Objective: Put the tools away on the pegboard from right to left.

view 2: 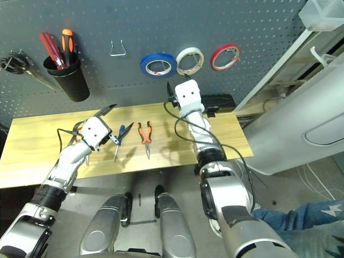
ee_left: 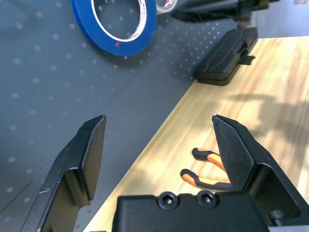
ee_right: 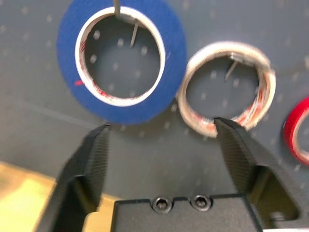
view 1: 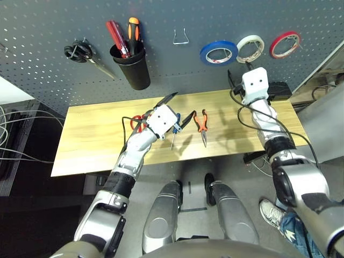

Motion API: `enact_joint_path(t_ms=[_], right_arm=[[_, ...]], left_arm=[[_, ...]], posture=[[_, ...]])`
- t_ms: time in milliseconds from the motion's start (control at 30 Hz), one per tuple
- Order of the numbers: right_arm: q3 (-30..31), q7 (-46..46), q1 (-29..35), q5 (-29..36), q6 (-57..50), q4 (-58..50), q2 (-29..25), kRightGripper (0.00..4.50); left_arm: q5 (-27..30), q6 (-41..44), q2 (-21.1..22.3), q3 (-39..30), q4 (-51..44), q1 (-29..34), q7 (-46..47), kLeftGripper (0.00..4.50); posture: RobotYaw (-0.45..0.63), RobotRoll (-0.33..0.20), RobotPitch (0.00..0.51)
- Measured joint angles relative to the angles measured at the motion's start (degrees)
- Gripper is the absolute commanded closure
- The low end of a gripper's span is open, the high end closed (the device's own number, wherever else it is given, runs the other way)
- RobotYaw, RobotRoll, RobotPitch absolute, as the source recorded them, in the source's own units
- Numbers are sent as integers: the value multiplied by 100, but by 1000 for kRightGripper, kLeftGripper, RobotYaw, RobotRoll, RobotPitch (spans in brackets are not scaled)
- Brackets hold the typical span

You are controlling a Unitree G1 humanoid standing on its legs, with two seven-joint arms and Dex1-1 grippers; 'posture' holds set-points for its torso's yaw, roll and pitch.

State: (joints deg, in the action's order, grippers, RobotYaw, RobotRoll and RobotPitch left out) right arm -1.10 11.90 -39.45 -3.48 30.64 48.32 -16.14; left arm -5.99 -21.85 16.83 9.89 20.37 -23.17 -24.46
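The left pincer (view 1: 180,109) is wide and empty; the pliers (view 1: 203,129) lie near, to its right, handles pointing toward the pegboard (view 1: 166,70).

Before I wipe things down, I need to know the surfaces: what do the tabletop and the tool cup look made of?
Tabletop: probably wood or wood-look laminate, pale streaky grain.
Cup: likely plastic, smooth and uniformly black.

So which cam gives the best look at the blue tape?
Right wrist: the blue tape shows large, nearly whole, its hook visible through the hole. Left wrist cuts off its top. Both eye views show all of it on the pegboard, but small.
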Motion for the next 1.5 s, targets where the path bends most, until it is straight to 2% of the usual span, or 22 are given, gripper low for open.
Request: enact_joint_path(t_ms=[100,200,500,800,1133,1300,1400,1500], right_arm=[[-26,314,386,199,-606,-222,2,58],[-79,379,437,334,-1480,-244,36,58],[-114,411,-109,457,-2977,406,528,58],[-137,407,-716,489,-3554,1030,857,58],[-126,343,-858,481,-3770,1391,1022,58],[-126,299,-896,480,-3945,1541,1099,58],[-130,221,-943,476,-4025,1554,1111,689],[-213,58,-1071,505,-4267,1577,1121,1731]], left_arm=[[24,271,-8,7,-13,1,-115,0],[49,680,-52,5,-27,-8,-153,0],[-115,1691,-96,6,-41,-69,-23,0],[-257,2512,-92,-11,-342,10,242,0],[-248,2891,-3,-27,-1124,601,316,0],[-245,3001,26,-75,-1282,702,364,0],[-246,3024,31,-101,-1358,741,375,0],[-245,3025,26,-100,-1378,752,375,0]], posture=[[116,0,252],[117,0,252],[152,0,294],[214,0,334],[277,0,363],[286,0,367],[283,0,365],[279,0,362]])
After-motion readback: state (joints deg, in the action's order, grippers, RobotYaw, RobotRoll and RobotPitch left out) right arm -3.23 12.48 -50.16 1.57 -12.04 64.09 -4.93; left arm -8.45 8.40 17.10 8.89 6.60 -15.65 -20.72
